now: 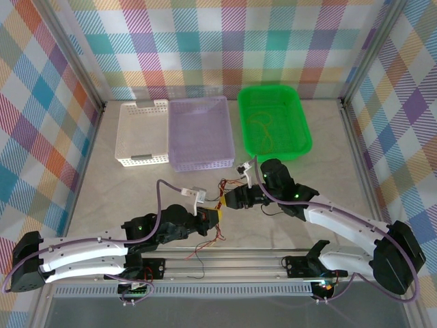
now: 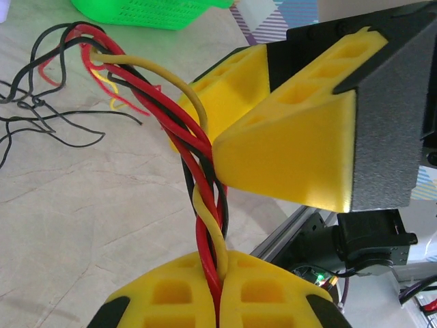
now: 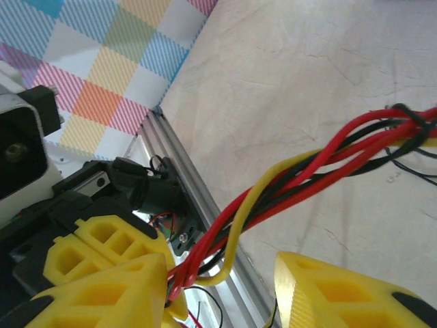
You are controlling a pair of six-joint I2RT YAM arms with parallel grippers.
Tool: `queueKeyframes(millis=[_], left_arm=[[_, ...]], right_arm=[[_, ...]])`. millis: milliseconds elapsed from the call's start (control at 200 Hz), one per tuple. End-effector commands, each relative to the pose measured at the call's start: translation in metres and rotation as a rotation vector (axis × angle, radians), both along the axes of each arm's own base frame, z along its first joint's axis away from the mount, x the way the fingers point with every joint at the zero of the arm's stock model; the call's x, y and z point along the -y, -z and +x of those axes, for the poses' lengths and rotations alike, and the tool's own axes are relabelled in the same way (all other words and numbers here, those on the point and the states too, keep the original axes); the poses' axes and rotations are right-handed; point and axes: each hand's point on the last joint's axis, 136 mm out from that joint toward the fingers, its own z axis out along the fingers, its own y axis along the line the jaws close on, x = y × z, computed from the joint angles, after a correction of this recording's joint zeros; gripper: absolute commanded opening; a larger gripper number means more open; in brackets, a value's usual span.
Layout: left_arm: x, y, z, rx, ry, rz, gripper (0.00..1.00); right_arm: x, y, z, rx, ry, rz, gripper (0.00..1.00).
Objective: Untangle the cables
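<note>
1. Two robot arms meet just below the centre of a pale table [image 1: 123,191], with a twisted bundle of red, yellow and black cables [image 2: 205,178] stretched between them.
2. The left gripper [image 2: 220,273] is clamped tight on the bundle. Its yellow fingers [image 2: 171,294] are pressed together, with the strands squeezed in the seam.
3. In the left wrist view the cables rise braided toward 12 o'clock. At 10 o'clock they fan into loose ends that lie on the table.
4. The right gripper [image 3: 222,270] stands part-way open and grips nothing. The bundle passes through the gap, close against the finger at 7 o'clock and apart from the one at 5 o'clock.
5. Seen from above, the right gripper sits at 1 o'clock of the left, the two nearly tip to tip. Thin stray wires trail at 6 o'clock toward the metal rail [image 1: 239,266].
6. Three baskets line the far side of the table: a white basket [image 1: 143,104] at 11 o'clock, a lilac basket [image 1: 198,100] at 12 and a green basket [image 1: 272,87] at 1 o'clock. A thin orange wire [image 1: 261,130] lies in the green one.
</note>
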Motion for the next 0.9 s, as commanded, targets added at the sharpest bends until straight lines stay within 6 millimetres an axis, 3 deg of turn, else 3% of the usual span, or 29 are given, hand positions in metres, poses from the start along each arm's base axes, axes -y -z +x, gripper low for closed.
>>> queueKeyframes(millis=[0,170,330,460,520,630,695,755,895], left_arm=[[0.008,-0.027,0.000,0.044,0.021,-0.066,0.00],[0.012,-0.026,0.000,0.042,0.027,-0.070,0.00],[0.013,-0.026,-0.001,0.040,0.031,-0.068,0.00],[0.008,-0.026,0.000,0.042,0.017,-0.061,0.00],[0.004,-0.027,0.001,0.045,0.009,-0.060,0.14],[-0.003,-0.031,0.000,0.056,-0.002,-0.071,0.53],[-0.006,-0.035,0.000,0.064,-0.004,-0.081,0.65],[-0.009,-0.038,0.000,0.070,-0.008,-0.085,0.70],[-0.012,-0.037,-0.003,0.061,0.002,-0.086,0.71]], right_arm=[[-0.004,-0.011,0.003,0.047,-0.006,0.012,0.43],[-0.014,-0.015,0.001,0.009,-0.030,0.087,0.27],[-0.014,-0.019,0.002,0.013,-0.015,0.109,0.00],[-0.004,-0.022,0.007,0.060,0.046,0.078,0.00],[0.003,-0.021,0.010,0.082,0.080,0.051,0.00],[0.008,-0.027,0.008,0.108,0.091,0.059,0.00],[0.008,-0.028,0.007,0.107,0.086,0.062,0.00],[0.007,-0.030,0.006,0.106,0.079,0.071,0.00],[0.007,-0.036,0.005,0.109,0.078,0.086,0.00]])
